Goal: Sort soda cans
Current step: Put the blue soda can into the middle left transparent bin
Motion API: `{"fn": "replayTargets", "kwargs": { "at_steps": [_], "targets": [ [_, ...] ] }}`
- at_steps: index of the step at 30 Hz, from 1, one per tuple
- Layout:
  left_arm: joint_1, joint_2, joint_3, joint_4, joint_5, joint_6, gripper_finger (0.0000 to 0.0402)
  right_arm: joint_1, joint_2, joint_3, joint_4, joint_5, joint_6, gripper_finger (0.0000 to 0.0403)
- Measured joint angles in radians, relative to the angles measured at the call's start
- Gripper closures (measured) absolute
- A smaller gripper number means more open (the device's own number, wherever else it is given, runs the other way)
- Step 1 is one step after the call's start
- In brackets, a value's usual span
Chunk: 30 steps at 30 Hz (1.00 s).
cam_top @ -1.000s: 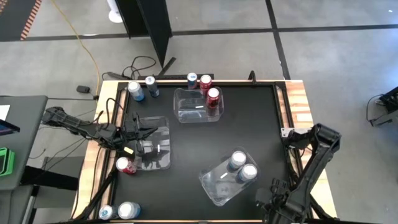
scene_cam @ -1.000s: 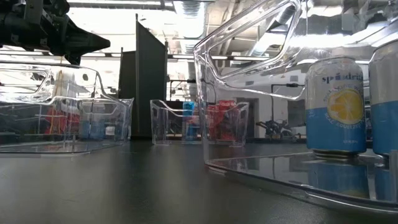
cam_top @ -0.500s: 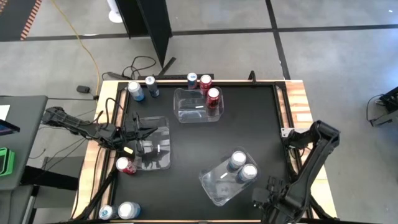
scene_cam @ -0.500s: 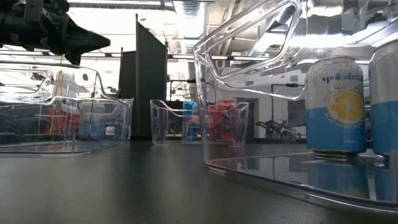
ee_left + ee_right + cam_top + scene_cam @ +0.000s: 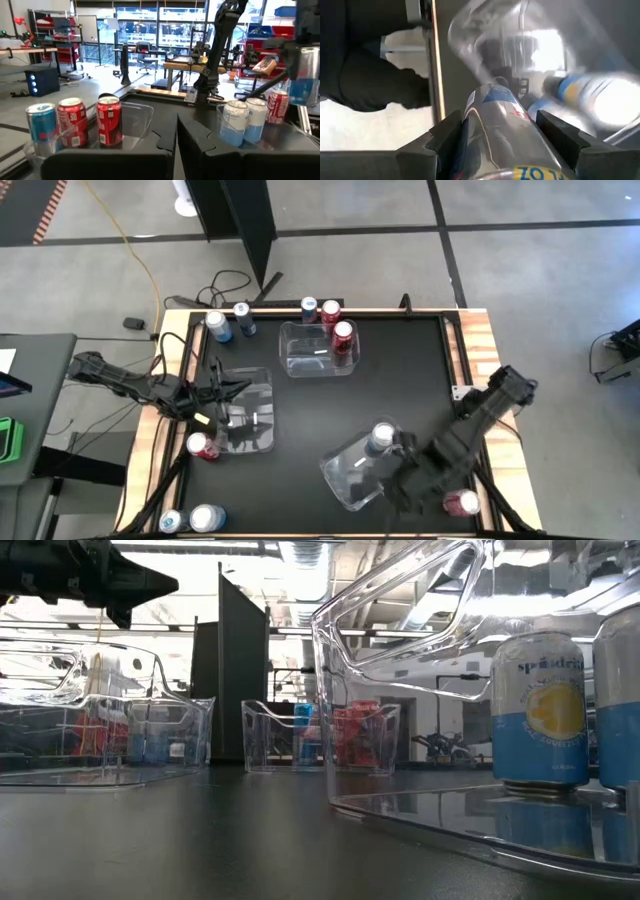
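Observation:
My right gripper hangs over the near clear bin, shut on a silver-and-blue can; the arm hides that can in the high view. A light-blue can stands in this bin. My left gripper is shut on nothing above the left clear bin. The far bin holds a red can. A red can stands by the near right edge. Several more cans stand along the far edge and in the near left corner. My right gripper pinches the silver-and-blue can between its two fingers, one on each side of the can's wall. The fingers come from above, pointing down, and lie along the can. The can hangs upright below the gripper, lifted clear of the table.
Red can stands just beside the left bin's near corner. The wooden table rim borders the black mat, and open mat lies between the three bins. Cables trail off the far left corner.
My right arm has swung from the near right corner toward the table's left and now stands over the near bin, carrying the can. This has uncovered the red can by the near right edge and hidden one can in the bin. My left gripper has risen slightly.

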Motion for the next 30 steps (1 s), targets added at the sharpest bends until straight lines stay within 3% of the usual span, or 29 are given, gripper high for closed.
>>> {"fn": "replayTargets", "kwargs": {
  "at_steps": [9, 19, 24, 30],
  "targets": [
    [0.000, 0.001, 0.054, -0.096, 0.000, 0.008, 0.0300, -0.282, 0.000, 0.033, 0.067, 0.000, -0.375, 0.0167],
    [0.000, 0.001, 0.080, -0.110, 0.000, 0.014, 0.0193, -0.520, 0.032, 0.038, 0.356, -0.053, -0.611, 0.0167],
    [0.000, 0.000, 0.080, -0.119, 0.006, -0.006, 0.0174, -0.572, 0.097, 0.064, 0.456, -0.063, -0.696, 0.0167],
    [0.000, 0.021, 0.080, -0.126, 0.119, -0.067, 0.0172, -0.608, 0.217, 0.161, 0.501, -0.080, -0.794, 0.0167]
  ]
}}
